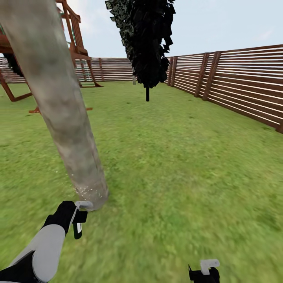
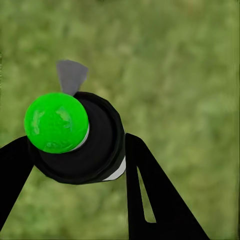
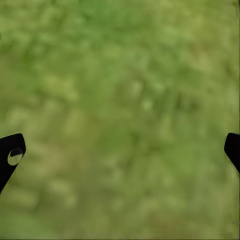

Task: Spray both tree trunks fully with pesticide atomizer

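While gripping the small black pesticide atomizer (image 2: 82, 145) between its two dark fingers (image 2: 150, 195), the left gripper (image 1: 78, 218) is hovering just beside the foot of the thick mottled grey-brown tree trunk (image 1: 59, 106). In the left wrist view a bright green ball is sitting on the bottle's round black top, with blurred grass behind. Fine whitish specks of pesticide (image 1: 88, 190) are dotting the lowest part of the trunk. The right gripper (image 1: 204, 271) is hanging low over the green lawn (image 1: 177, 157), well apart from the trunk, its fingertips (image 3: 11, 155) spread wide with nothing between them. A dark narrow cypress-like tree (image 1: 147, 39) and a brown slatted wooden fence (image 1: 236, 86) are standing farther back.
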Robot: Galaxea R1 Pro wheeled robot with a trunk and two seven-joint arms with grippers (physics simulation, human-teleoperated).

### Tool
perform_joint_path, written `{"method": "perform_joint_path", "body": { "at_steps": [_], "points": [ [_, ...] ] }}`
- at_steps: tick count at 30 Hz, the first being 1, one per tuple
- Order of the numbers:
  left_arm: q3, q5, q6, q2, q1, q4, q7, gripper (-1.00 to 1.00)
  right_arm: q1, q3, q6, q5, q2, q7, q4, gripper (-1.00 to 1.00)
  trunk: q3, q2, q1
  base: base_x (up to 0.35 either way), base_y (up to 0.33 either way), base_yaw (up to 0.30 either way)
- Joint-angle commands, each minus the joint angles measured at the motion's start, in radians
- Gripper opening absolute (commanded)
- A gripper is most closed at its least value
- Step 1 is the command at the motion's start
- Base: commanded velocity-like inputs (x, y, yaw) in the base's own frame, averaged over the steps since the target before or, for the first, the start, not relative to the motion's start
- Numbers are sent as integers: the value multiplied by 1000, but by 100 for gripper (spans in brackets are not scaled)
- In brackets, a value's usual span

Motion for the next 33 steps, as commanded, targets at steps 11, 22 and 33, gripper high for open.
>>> {"method": "perform_joint_path", "body": {
  "at_steps": [11, 22, 33],
  "points": [
    [6, -11, 21, -91, -57, -10, -11, -100, 0, 8, -1, 0, 0, -7, 0, 100, -1, 0, 0, 58, -45, 276],
    [-4, -18, 223, -39, -157, -123, -14, -100, 0, 8, -1, 2, -3, -8, 0, 100, -1, 0, 0, 0, 0, 35],
    [-10, -24, 223, -96, -147, -124, -13, -100, 0, 8, 0, 1, -2, -8, -1, 100, -1, 0, 0, 67, -22, 107]
  ]
}}
